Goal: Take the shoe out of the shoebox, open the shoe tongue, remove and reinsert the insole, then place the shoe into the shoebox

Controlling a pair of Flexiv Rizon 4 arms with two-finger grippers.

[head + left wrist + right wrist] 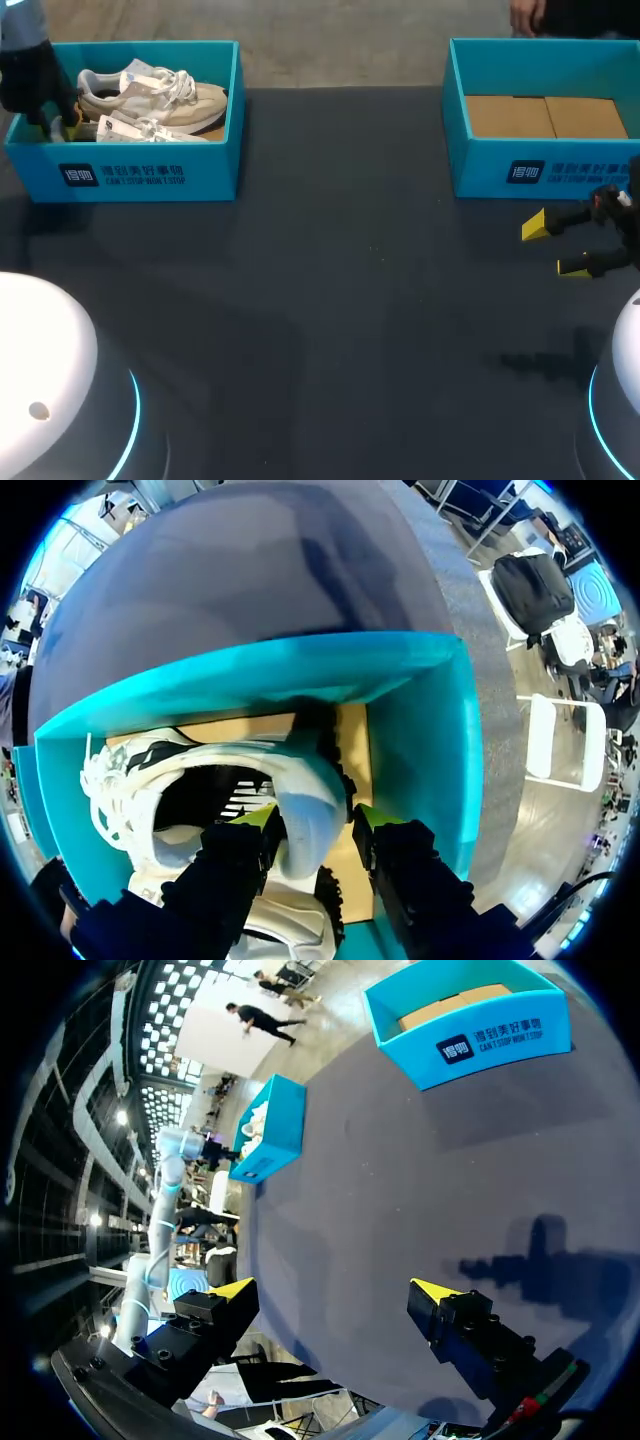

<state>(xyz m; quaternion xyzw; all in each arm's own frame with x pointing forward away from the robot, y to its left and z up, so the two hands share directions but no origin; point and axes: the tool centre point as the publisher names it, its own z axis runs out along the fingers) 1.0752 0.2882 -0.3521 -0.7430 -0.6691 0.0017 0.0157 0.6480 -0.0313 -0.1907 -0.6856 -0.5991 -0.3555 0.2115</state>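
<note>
Upper left of the frame, the shoe (150, 95) sits inside the blue shoebox (130, 175), not yet lifted. The left gripper (312, 820) is down in that box with its jaws part open astride the shoe's heel, one inside the collar and one outside: a sensible placement for hauling it out. Over at the right edge, the right gripper (560, 247) hovers above the dark counter (340, 300), jaws spread wide on nothing, likely waiting to help with the tongue. A second box (540, 170), upper right, shows only cardboard. Both boxes carry a dark label (78, 175) with white print.
</note>
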